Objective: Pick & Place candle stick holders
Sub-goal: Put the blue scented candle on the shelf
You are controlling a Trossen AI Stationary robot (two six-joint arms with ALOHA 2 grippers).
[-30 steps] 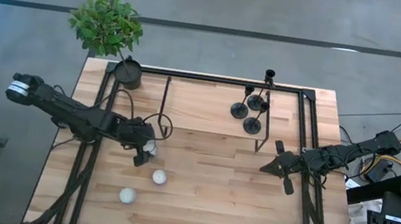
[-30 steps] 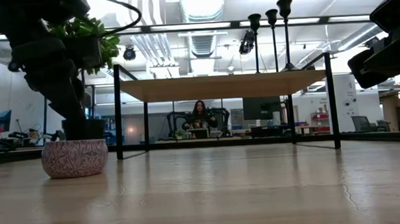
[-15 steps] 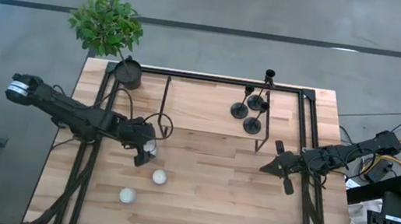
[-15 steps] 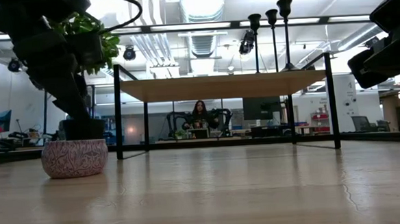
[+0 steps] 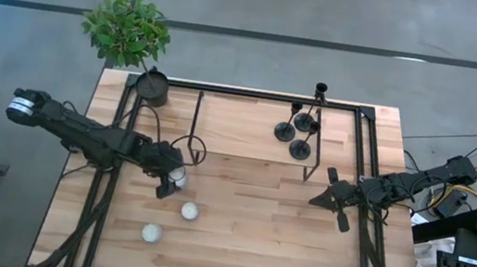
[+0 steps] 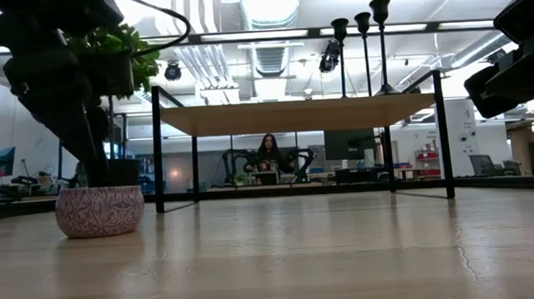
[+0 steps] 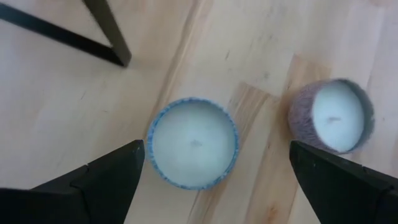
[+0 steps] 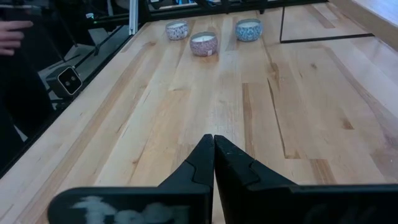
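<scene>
Hovering left claw [image 5: 168, 183], fingers apart above blue candle [image 7: 193, 151]; right claw [image 8: 214, 140] pressed together over bare boards by table edge [image 5: 396, 188].

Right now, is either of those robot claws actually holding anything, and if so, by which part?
Nothing is held. The left gripper stands open over a blue-rimmed candle; the right gripper is shut on nothing.

Smooth pale wood table [image 5: 245, 219], matte black candle stick holders [image 5: 300, 128], white wax candle [image 7: 193, 144]
</scene>
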